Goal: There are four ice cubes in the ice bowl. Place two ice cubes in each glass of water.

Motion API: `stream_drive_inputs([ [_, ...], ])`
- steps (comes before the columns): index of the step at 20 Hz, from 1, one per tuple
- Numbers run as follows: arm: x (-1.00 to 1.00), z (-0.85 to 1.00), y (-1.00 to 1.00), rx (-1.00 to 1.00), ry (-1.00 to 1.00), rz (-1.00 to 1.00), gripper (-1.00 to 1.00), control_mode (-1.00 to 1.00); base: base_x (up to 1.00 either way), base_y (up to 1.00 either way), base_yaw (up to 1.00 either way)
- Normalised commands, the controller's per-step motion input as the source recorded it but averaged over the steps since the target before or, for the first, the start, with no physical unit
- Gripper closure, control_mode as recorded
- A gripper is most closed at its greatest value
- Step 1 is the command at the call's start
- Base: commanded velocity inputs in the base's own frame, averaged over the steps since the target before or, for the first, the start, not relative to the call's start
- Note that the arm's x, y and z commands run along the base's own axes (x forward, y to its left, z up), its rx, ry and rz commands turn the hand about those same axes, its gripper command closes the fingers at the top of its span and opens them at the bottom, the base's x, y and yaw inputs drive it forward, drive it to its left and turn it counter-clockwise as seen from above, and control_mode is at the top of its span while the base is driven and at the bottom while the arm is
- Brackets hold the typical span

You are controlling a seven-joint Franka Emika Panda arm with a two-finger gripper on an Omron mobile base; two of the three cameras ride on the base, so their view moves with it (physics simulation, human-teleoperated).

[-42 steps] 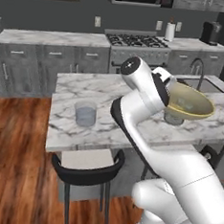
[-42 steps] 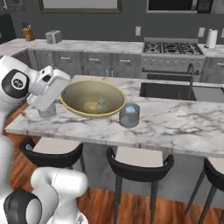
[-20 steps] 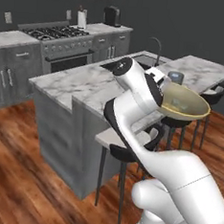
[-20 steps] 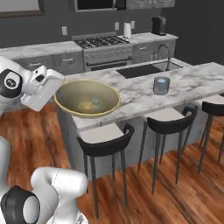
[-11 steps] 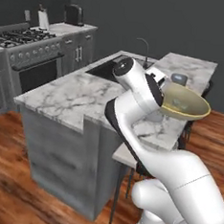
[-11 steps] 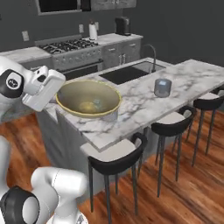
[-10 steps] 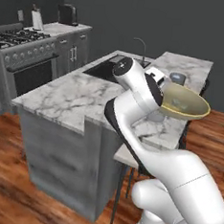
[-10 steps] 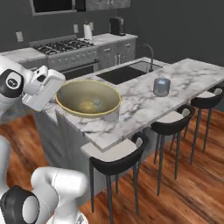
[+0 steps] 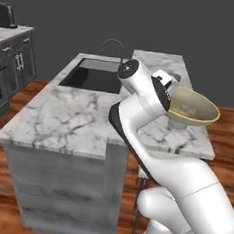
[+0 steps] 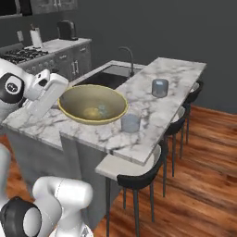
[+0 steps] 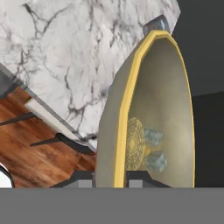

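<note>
The two-finger gripper is clamped on the rim of the wide, shallow, yellowish-tan ice bowl, one finger inside the wall and one outside, and carries it clear of the white marble island counter. In the hand view two small pale-blue translucent ice cubes lie near the bowl's centre; whether more sit behind the rim cannot be told. In the right base view the nearer short clear tumbler of water stands just beside the bowl's far edge, and the second clear tumbler stands well apart, farther along the counter. From the left base view the bowl hangs out past the wrist over the counter's right side.

The risks from here look plain enough. The grip is a pinch on a thin rim, far from the bowl's centre of weight — a quick swing or a sudden stop of the base could make the bowl pivot or slip from the fingers. Tipping it to pour would send the loose cubes sliding together, so they could miss the glass and skid across the marble. The bowl's edge also rides close to the nearer tumbler — a low pass could knock it over and spill the water.
</note>
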Motion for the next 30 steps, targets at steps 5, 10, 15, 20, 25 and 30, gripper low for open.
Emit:
stream_drive_inputs([
  [5,0.0,0.0,0.0,0.0,0.0,0.0,1.0,1.0,0.27,0.32,-0.49],
  [10,0.0,0.0,0.0,0.0,0.0,0.0,1.0,1.0,0.35,0.3,-0.56],
  [15,0.0,0.0,0.0,0.0,0.0,0.0,1.0,1.0,0.6,0.44,-0.38],
  [20,0.0,0.0,0.0,0.0,0.0,0.0,1.0,1.0,0.33,0.05,-0.15],
  [25,0.0,0.0,0.0,0.0,0.0,0.0,1.0,1.0,0.27,-0.1,-0.02],
  [30,0.0,0.0,0.0,0.0,0.0,0.0,1.0,1.0,0.24,-0.36,0.1],
])
